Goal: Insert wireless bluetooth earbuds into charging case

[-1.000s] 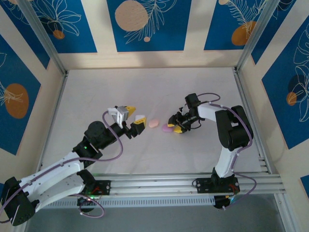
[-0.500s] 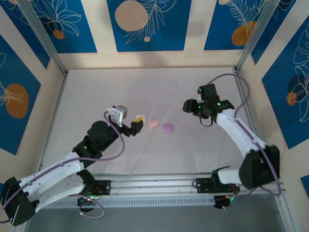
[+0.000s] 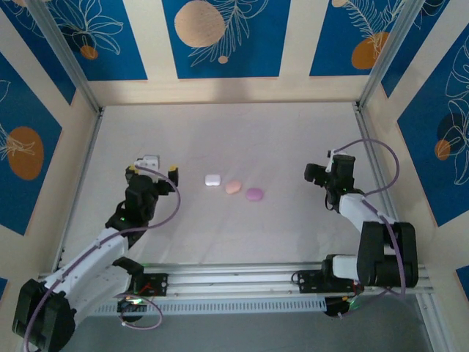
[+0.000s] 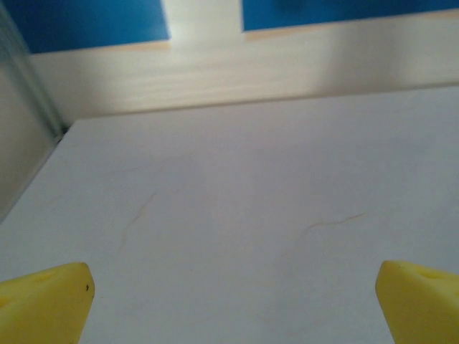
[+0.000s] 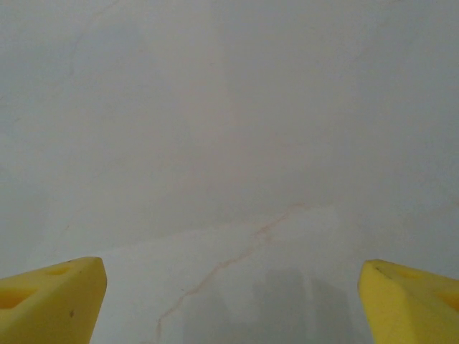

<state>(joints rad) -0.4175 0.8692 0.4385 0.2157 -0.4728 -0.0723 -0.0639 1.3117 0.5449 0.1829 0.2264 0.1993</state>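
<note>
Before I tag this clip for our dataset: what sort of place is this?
Probably a robot test booth, not a home or shop: a white table fenced by aluminium posts, printed blue wall panels, and a left arm and right arm bolted to a rail.

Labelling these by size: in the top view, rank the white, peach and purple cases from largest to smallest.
1. purple case
2. peach case and white case: these look too alike to rank.

White tabletop [image 3: 234, 139], faintly hairline-marked; cream enclosure walls [image 3: 227, 88] set with blue panels [image 3: 256, 44] bearing white leaf outlines and orange discs; aluminium corner posts [image 3: 66, 55]; grooved aluminium rail [image 3: 242, 282] along the near edge.
</note>
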